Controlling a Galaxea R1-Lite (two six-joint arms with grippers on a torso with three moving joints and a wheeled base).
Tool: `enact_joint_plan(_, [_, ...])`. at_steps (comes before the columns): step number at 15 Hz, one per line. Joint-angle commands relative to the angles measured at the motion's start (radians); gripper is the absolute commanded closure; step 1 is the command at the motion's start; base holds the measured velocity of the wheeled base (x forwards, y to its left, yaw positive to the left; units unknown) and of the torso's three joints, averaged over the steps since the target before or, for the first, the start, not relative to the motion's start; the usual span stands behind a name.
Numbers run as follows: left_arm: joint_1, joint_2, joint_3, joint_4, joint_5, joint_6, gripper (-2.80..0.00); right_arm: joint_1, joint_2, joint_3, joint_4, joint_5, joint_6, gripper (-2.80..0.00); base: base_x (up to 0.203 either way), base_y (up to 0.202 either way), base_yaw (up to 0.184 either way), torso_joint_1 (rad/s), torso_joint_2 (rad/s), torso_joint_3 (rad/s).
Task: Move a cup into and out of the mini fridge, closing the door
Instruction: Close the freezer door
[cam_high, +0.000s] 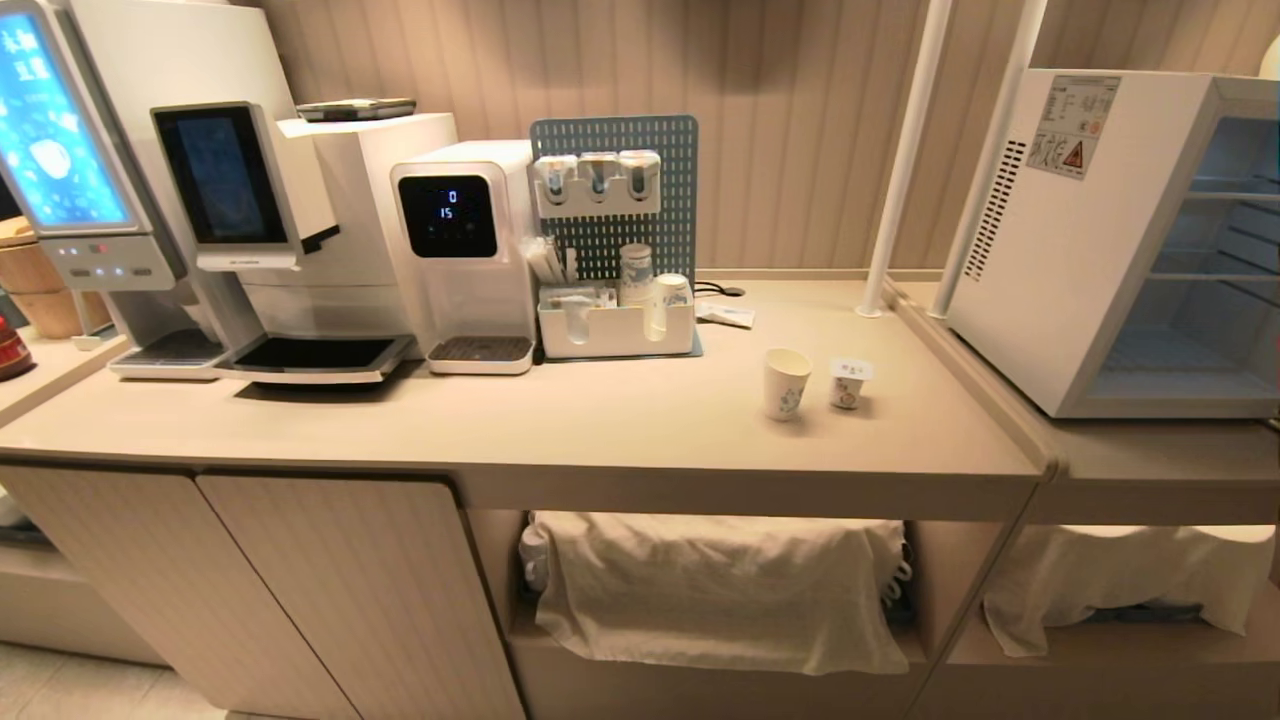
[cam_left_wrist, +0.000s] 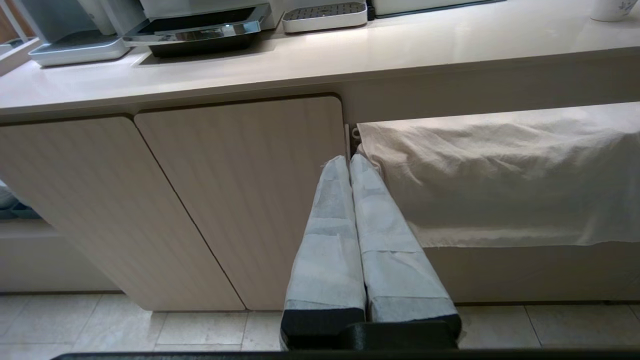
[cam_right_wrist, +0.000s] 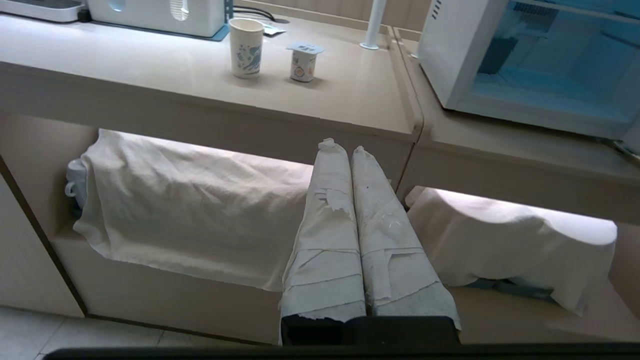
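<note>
While both arms hang low before the cabinet:
surface (cam_high: 560, 430): smooth beige slab
fridge (cam_high: 1060, 250): white box, open, wire shelves
cup (cam_high: 786, 383): tapered paper, upright on surface, beside foil-lidded tub (cam_high: 848, 384)
left tool (cam_left_wrist: 350, 161): cloth-wrapped, pressed together, empty
right tool (cam_right_wrist: 346, 149): same

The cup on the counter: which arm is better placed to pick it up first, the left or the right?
Probably the right. The cup stands on the counter's right part, near the open mini fridge. The right gripper, shut, hangs below the counter edge nearly under it; the left gripper, shut, hangs before the cabinet doors, farther left.
</note>
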Motion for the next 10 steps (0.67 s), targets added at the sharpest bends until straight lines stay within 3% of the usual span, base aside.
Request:
enact_joint_plan(1, [0.0,0.001,0.0,0.0,0.0,0.0,0.0,0.0,0.0,0.0,-0.001,0.0,-0.01,0.0,0.0,-0.133,-0.007,0.004,0.0,0.0])
enact_joint_plan(10, [0.0,0.002,0.0,0.003,0.0,-0.005,0.0,0.0,0.0,0.0,-0.001,0.0,-0.027,0.0,0.0,-0.196,0.002,0.001,0.0,0.003])
